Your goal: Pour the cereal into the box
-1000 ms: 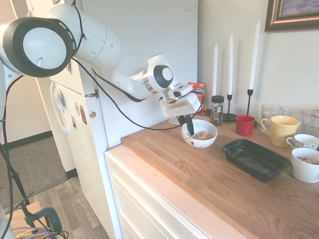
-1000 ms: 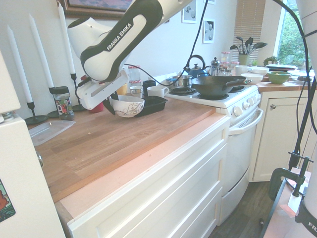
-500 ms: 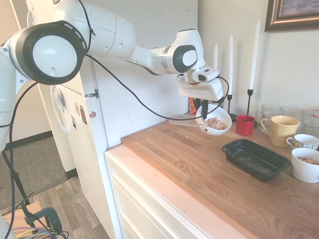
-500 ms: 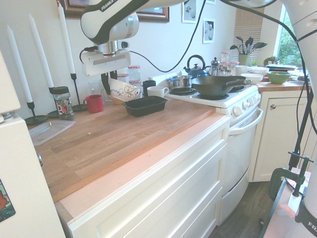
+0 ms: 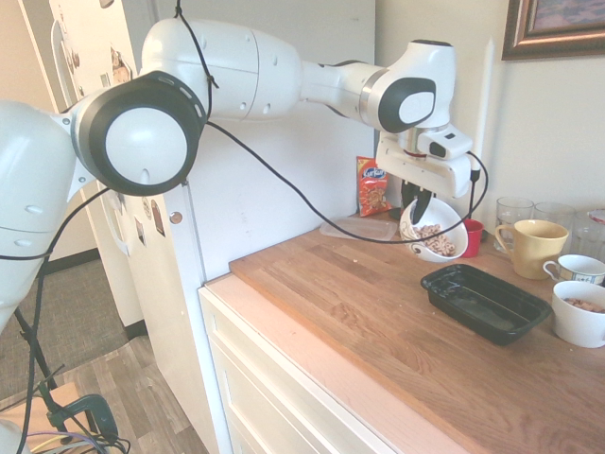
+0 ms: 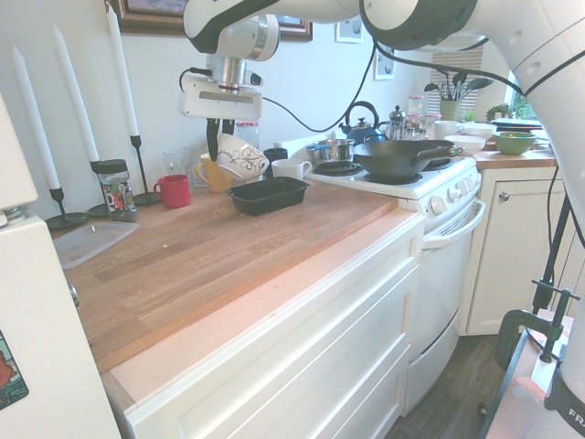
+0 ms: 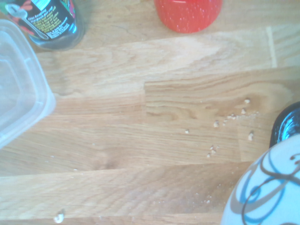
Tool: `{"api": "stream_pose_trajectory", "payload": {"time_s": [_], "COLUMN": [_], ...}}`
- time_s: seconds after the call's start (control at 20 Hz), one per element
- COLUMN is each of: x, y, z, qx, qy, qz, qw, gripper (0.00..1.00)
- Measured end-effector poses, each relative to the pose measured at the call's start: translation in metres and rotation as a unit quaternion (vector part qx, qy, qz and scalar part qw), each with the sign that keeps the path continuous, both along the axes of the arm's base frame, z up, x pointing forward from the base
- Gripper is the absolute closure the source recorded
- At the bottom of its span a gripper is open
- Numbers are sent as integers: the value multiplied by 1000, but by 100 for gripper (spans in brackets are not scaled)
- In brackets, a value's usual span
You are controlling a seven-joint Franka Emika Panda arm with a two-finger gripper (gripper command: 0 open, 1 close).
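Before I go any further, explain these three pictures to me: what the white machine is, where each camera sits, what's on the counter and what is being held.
The white machine is a robot arm ending in a two-finger gripper. Two pictures come from cameras standing in the kitchen on opposite sides of the arm; the third comes from a camera on the arm's wrist, looking down at the wooden counter.

The gripper is shut on the rim of a white patterned bowl, lifted off the counter and tilted. Inside it is the cereal, small tan pieces. The bowl hangs close to the black tray, the box it should be poured into, which looks empty.

Also on the counter: a red cup, a yellow mug, a clear plastic container, a dark-lidded jar, candlesticks and an orange snack bag. The wrist view shows a few crumbs on the wood.
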State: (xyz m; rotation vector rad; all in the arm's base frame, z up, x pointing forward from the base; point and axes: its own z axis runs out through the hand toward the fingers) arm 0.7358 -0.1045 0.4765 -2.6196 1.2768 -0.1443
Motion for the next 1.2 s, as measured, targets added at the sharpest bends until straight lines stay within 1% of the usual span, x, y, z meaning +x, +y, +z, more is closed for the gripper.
{"api": "stream_pose_trajectory", "payload": {"time_s": [0.15, 0.25, 0.45, 0.6, 0.8, 0.95, 1.2], "x": [1, 1, 6, 10, 11, 13, 11], "y": [-30, -46, -68, -79, -106, -115, -123], "z": [-3, -7, -25, -39, -52, -52, -51], "qx": [52, 92, 160, 213, 244, 261, 313], "qy": [5, 8, 14, 16, 11, 0, -13], "qz": [-10, -13, -17, -18, -27, -27, -22], "qw": [999, 996, 987, 977, 969, 965, 950], "gripper": [100, 100, 100, 100, 100, 100, 100]}}
